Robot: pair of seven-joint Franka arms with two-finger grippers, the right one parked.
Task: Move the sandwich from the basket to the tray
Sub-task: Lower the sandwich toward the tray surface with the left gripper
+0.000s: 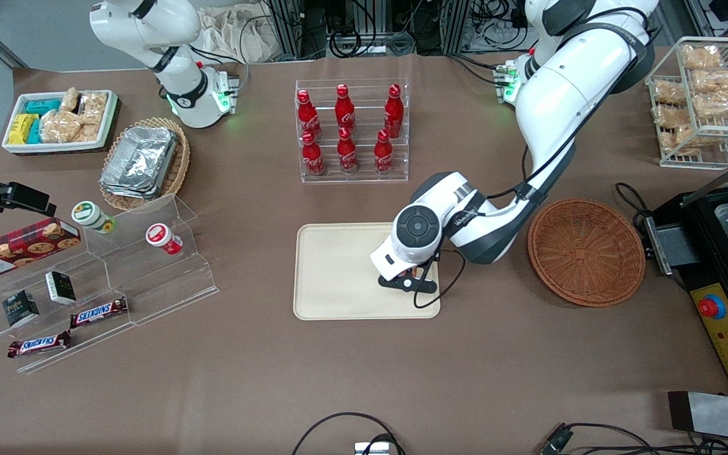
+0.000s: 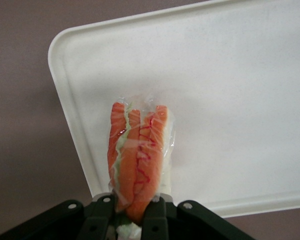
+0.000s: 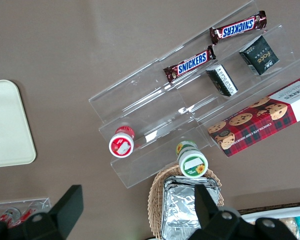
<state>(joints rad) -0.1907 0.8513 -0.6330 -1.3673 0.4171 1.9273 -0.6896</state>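
— Wicker basket [image 1: 586, 251] at centre right of the front view looks bare. Where's the sandwich [image 2: 138, 157]?
— Pinched in the left gripper [image 2: 132, 205], wrapped in film, hanging over the cream tray [image 1: 339, 272] near its basket-side edge.
— So what's left?
— Lifting out and carrying seem done; lowering and letting go remain.

The left arm reaches down from its base at the edge of the table farthest from the front camera, its white upper link sloping toward the middle of the table and bending at a dark-trimmed elbow. The wrist turns downward, so the front camera sees the round cap of its last joint. The gripper [image 1: 409, 282] hangs low below it, pointing at the table. Its dark fingers [image 2: 101, 217] are closed on the sandwich [image 2: 137, 162], pinching the wrapped wedge from both sides.
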